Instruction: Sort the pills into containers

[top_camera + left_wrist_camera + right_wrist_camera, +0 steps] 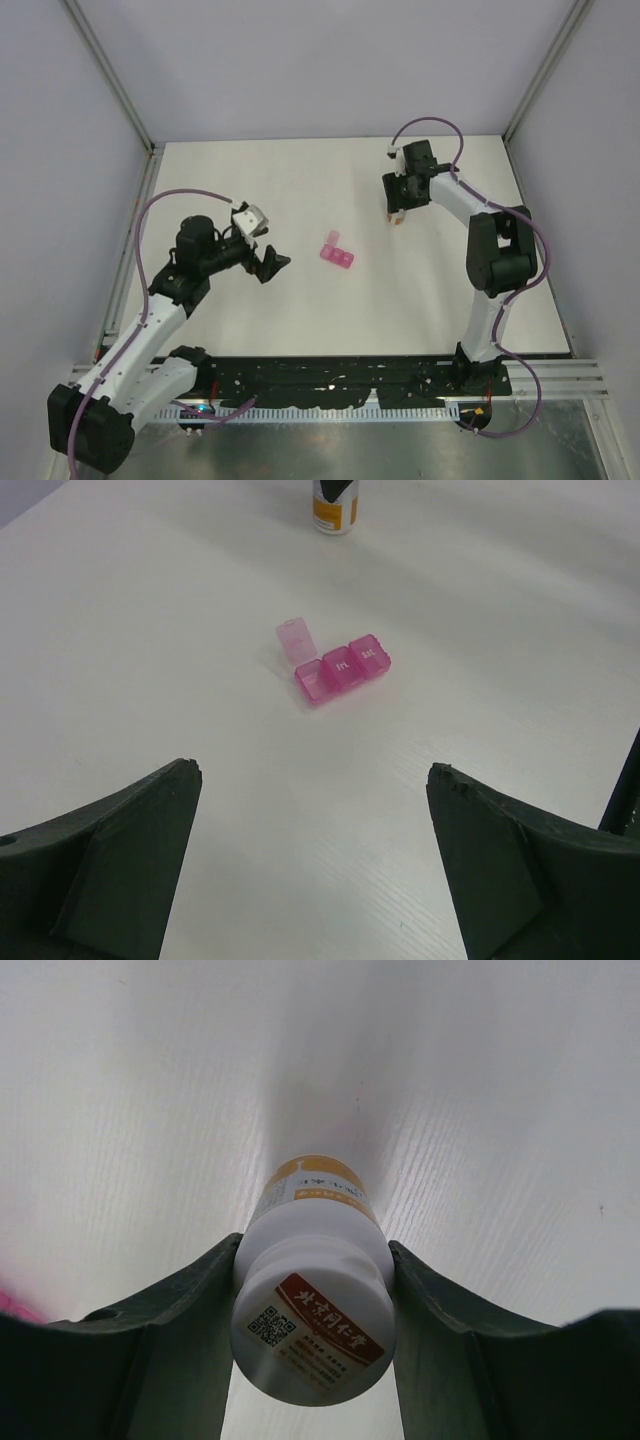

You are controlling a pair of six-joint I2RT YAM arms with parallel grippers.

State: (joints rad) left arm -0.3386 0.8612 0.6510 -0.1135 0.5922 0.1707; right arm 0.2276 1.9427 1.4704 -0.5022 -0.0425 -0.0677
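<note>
Right pincer (314, 1250) clamped on the white bottle (312, 1310), left pincer (312, 770) wide apart.
Squeeze both sides evenly, lift straight up, then carry to the pink pill box (337, 253), well apart from the bottle, one lid (296, 638) up. Readable: "fri" and "sat" on the box; Chinese words and a square code on the bottle's red sticker (325, 1325).

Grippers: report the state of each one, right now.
Left gripper: open, empty.
Right gripper: closed on the white bottle.
</note>
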